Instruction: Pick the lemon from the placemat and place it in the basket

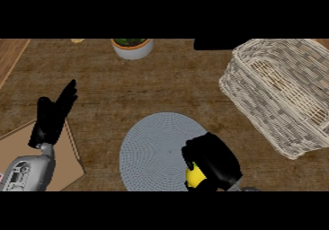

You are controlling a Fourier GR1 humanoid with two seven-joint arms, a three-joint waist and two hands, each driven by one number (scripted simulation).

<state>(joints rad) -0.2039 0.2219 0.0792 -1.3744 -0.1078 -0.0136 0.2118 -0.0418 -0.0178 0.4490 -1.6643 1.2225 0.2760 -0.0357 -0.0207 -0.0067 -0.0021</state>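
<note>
Yellow, the small round lemon (192, 178) is sitting at the near right edge of the round grey woven placemat (157, 148), with the black right hand (214, 161) curling over it to lift it. The pale wicker basket (286, 94) is waiting at the worktop's right edge, while the left hand (53, 117) is resting open near the left edge, clear of the work.

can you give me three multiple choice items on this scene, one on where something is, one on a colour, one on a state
1. Where is the wicker basket?
A. at the view's right, beyond the placemat
B. on the placemat
C. under the left hand

2. What colour is the round placemat?
A. red
B. grey
C. green

3. What is the right hand doing?
A. resting open with fingers up
B. curled round the yellow lemon
C. inside the basket

Answers: 1 A, the basket stands on the counter to the right. 2 B, the woven disc is grey. 3 B, yellow shows under the curled fingers at the placemat's edge, while the left hand is open.
</note>
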